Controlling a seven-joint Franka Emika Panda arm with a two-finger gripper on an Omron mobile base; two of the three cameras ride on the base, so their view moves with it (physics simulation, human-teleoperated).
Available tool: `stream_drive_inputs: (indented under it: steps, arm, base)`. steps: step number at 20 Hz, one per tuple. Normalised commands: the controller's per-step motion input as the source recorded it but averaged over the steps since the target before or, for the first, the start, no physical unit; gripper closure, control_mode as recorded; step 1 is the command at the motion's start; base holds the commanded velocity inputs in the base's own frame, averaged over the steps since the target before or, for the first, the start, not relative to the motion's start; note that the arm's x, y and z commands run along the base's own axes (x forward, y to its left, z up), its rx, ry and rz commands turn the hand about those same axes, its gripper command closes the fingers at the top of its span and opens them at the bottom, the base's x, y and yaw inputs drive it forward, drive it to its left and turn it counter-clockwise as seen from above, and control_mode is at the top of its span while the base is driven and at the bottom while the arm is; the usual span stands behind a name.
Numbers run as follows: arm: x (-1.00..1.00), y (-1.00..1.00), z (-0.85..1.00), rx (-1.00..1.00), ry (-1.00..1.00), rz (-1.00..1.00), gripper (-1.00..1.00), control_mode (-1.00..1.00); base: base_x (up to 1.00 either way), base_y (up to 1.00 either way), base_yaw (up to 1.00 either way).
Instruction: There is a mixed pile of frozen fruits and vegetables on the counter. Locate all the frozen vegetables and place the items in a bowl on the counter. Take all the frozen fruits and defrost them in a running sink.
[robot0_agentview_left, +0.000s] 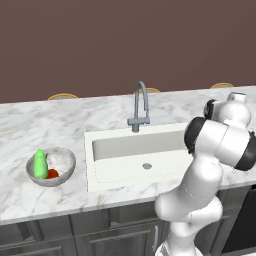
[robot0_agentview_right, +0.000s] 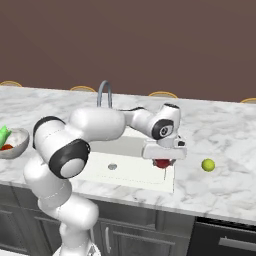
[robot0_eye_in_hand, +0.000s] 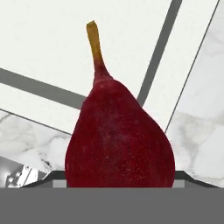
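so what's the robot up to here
The gripper holds a dark red pear over the right edge of the sink. A lime sits on the counter to its right. The green item and tomato are in the bowl.

Arm reaches forward, hand (robot0_agentview_right: 164, 161) pointing down, clamped.

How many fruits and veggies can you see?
4. The green pointed vegetable and the red-orange tomato sit in the bowl. The dark red pear is in the gripper at the sink's right edge. The lime lies on the counter.
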Motion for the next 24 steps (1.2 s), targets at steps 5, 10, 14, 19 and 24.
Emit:
stream_drive_inputs:
  steps: [5,10,14,19,24]
  arm:
    - [0.39,0.89,-0.06,-0.03,0.0,0.16,1.0,-1.0]
    - [0.47,0.84,-0.44,-0.02,0.04,0.15,1.0,-1.0]
    - [0.53,0.75,-0.59,-0.03,0.03,0.11,1.0,-1.0]
    - [0.35,0.4,-0.54,0.0,0.01,0.09,1.0,-1.0]
    - [0.13,-0.04,-0.58,0.05,-0.02,-0.1,1.0,-1.0]
  base:
    - [0.0,0.0,0.0]
    - [0.0,0.0,0.0]
    - [0.0,0.0,0.0]
    - [0.0,0.0,0.0]
    - [0.0,0.0,0.0]
